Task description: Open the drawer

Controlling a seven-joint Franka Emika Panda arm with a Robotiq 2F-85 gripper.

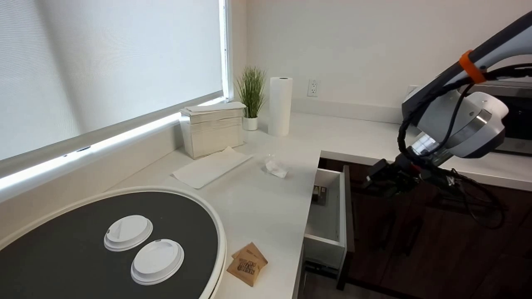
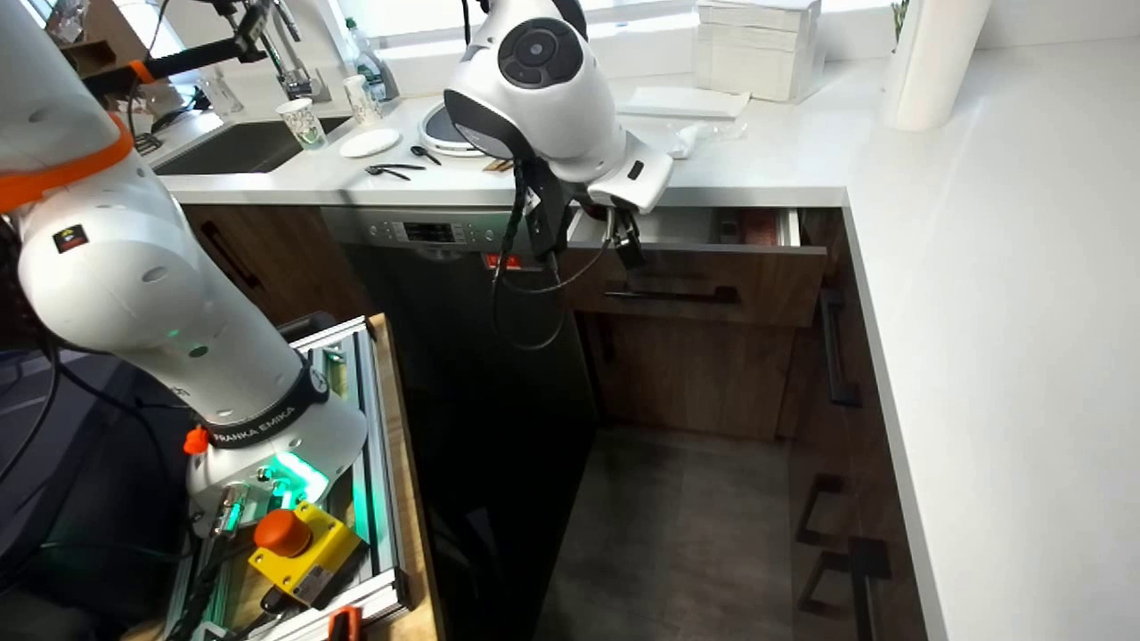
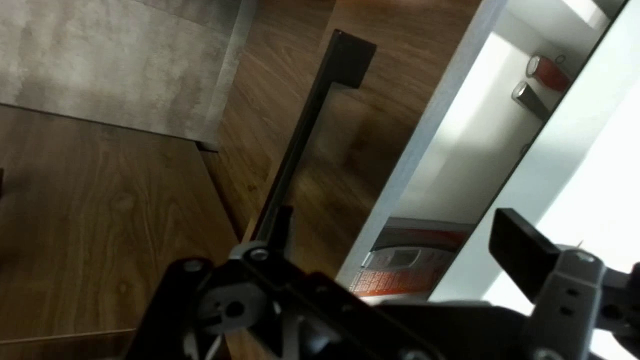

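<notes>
The drawer shows in both exterior views [image 1: 349, 220] [image 2: 775, 283] and in the wrist view [image 3: 385, 145]. It stands partly pulled out from under the counter, with its dark brown wood front and pale inner box showing. A long black bar handle [image 2: 672, 295] runs across its front and also shows in the wrist view [image 3: 306, 127]. My gripper [image 3: 400, 237] is open, with nothing between its fingers. It hangs near the drawer front in both exterior views [image 1: 371, 178] [image 2: 629, 245]. In the wrist view one finger overlaps the handle's near end; whether they touch I cannot tell.
Inside the drawer lie a packet with red print [image 3: 395, 272], a red cylinder [image 3: 550, 73] and a dark cylinder [image 3: 531, 99]. The white counter edge [image 2: 757, 197] runs above the drawer. Dark cabinet doors with black handles [image 2: 835, 347] stand at a right angle beside it.
</notes>
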